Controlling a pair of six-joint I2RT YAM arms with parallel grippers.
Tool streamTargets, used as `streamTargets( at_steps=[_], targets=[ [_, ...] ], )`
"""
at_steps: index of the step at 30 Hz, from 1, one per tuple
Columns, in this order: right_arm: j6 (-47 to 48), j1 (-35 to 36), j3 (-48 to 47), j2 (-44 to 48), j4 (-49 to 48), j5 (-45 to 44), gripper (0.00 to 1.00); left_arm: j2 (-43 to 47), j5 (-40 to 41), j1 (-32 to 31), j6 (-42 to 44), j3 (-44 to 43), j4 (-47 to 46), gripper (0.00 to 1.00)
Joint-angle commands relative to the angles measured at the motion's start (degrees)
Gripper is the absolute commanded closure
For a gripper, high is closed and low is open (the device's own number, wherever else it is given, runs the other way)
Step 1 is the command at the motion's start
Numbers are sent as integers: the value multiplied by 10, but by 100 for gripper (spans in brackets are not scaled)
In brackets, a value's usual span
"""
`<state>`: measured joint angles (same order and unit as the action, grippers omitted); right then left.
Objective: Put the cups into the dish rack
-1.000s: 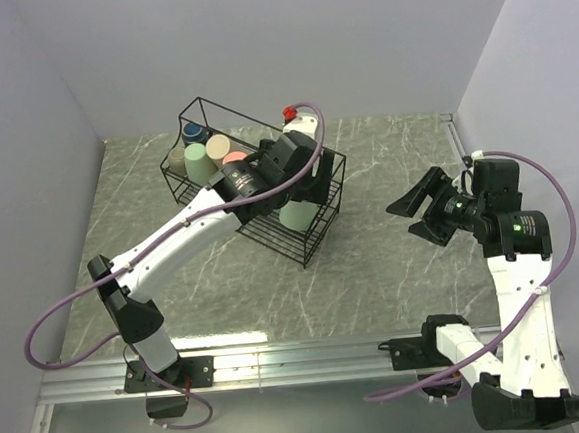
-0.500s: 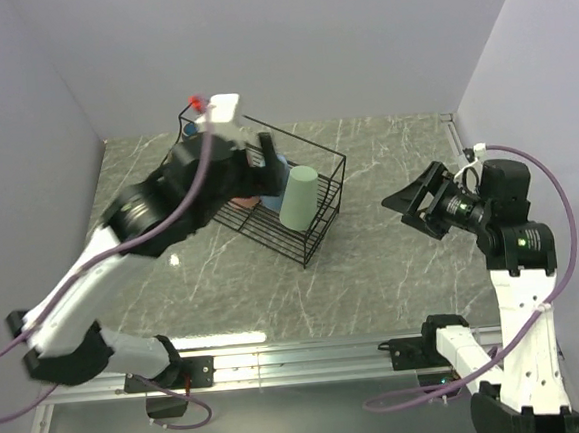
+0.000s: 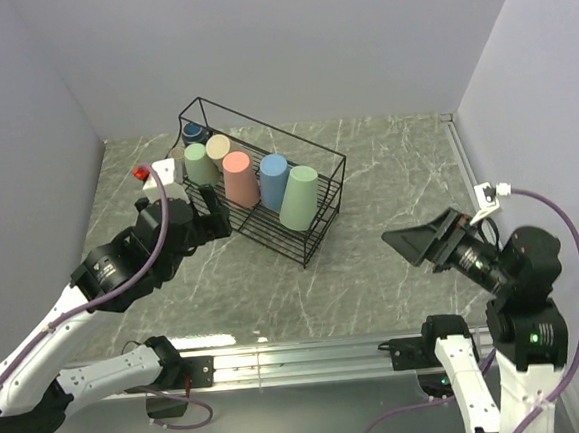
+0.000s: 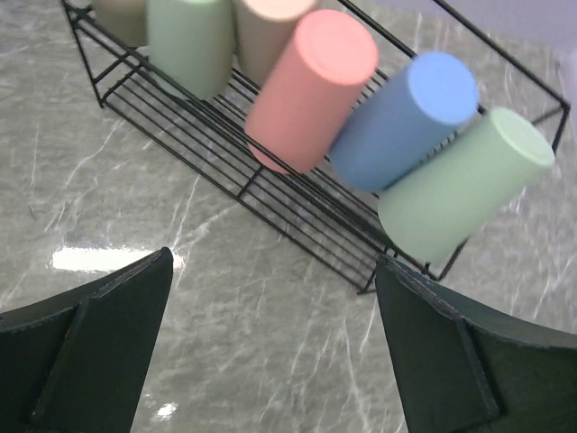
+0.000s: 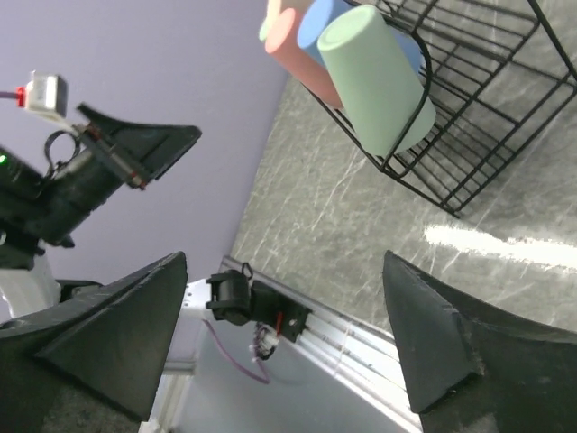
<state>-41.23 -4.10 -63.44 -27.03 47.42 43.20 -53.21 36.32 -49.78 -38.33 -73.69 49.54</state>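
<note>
The black wire dish rack (image 3: 273, 128) stands at the back middle of the table. It holds a row of upside-down cups: a navy mug (image 3: 195, 132), beige (image 3: 218, 148), pale green (image 3: 198, 163), salmon-pink (image 3: 236, 178), blue (image 3: 273, 180) and a second pale green (image 3: 298, 198). The left wrist view shows the pink (image 4: 311, 86), blue (image 4: 406, 117) and green (image 4: 464, 185) cups leaning in the rack (image 4: 180, 135). My left gripper (image 3: 212, 215) is open and empty, just left of the rack. My right gripper (image 3: 417, 245) is open and empty, well right of it.
Grey marble tabletop (image 3: 386, 169) with walls at the back and both sides. A metal rail (image 3: 301, 356) runs along the near edge. The right wrist view shows the rack (image 5: 487, 153) and the left gripper's fingers (image 5: 135, 149) raised in front of the wall.
My left arm has pulled out of the rack and back to the near left, empty. My right arm has drawn back toward the near edge. The cups stay in the rack.
</note>
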Motion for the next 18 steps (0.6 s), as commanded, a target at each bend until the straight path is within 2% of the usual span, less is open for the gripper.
streamTargets(
  at_steps=[1, 5, 9, 12, 18],
  targets=[
    [-25, 3, 17, 50, -57, -15, 0, 35, 79, 3, -45, 39, -73, 0],
    [-28, 3, 24, 67, -54, -34, 0, 76, 97, 4, -7, 100, -176, 1],
    [-11, 2, 13, 60, -34, -44, 0, 113, 155, 4, -6, 151, -222, 1],
    [1, 3, 7, 62, -22, -60, 0, 133, 196, 4, -7, 175, -228, 1],
    [-3, 3, 17, 82, -28, -74, 0, 124, 255, 4, -12, 164, -169, 1]
  ],
)
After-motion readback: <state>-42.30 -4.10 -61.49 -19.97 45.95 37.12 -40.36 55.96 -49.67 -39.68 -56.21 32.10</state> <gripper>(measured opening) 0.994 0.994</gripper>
